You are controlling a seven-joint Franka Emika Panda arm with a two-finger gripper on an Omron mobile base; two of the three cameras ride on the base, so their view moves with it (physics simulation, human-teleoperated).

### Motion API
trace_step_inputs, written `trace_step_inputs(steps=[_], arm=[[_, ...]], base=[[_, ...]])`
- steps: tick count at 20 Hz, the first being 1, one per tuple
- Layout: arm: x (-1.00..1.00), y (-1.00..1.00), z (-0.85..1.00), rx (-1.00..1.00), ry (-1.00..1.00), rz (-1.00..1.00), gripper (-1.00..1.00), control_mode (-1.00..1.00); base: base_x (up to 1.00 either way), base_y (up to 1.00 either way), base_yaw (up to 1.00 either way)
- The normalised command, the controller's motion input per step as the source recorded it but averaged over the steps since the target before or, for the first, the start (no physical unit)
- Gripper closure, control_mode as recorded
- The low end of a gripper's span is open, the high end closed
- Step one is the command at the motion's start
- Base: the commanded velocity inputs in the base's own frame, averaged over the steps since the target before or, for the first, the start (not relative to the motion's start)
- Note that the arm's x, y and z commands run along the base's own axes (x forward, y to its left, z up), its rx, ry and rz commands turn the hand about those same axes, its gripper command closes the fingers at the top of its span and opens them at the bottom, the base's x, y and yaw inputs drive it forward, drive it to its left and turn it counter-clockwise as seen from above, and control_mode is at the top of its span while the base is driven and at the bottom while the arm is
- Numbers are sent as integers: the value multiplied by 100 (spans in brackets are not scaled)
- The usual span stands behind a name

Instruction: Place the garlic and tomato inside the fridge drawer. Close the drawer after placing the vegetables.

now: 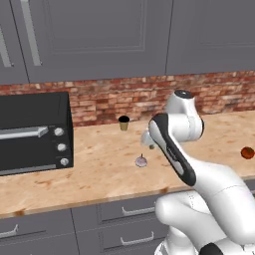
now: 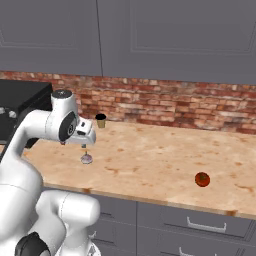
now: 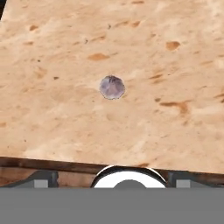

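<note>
A white robot arm leans over a kitchen counter (image 1: 99, 169), its gripper (image 2: 84, 145) poised a short way above the garlic (image 1: 141, 161), which sits well inside the counter's front edge, roughly midway toward the brick backsplash (image 1: 119, 99). From the hand view the pale bulb (image 3: 112, 86) lies nearly straight below and slightly forward of the hand, toward the wall; the jaws stand wide apart, holding nothing. The bulb is nearly round with its short tip pointing up, so no long axis dictates how the fingers must turn; by this reading the coming move is chiefly a straight descent with a small nudge forward to centre the fingers on it. The tomato (image 2: 202, 179) rests untouched far toward the counter's right end, near its front edge, well apart from the garlic and the gripper. Farther back, a small dark-topped cup (image 1: 123, 122) stands against the backsplash; a black oven (image 1: 32, 132) occupies the counter's left end.
</note>
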Motion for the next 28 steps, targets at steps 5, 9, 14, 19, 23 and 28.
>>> trace_step_inputs(steps=[5,9,14,19,23,28], arm=[[37,13,-75,-6,11,0,-100,-100],[38,0,-74,-6,21,0,-100,-100],[60,10,-59,-1,21,0,-100,-100],[36,8,-24,-2,11,0,-100,-100],[51,23,-13,-2,6,0,-100,-100],[16,3,-37,-4,-4,0,-100,-100]], base=[[0,0,0],[0,0,0],[0,0,0],[0,0,0],[0,0,0],[0,0,0]])
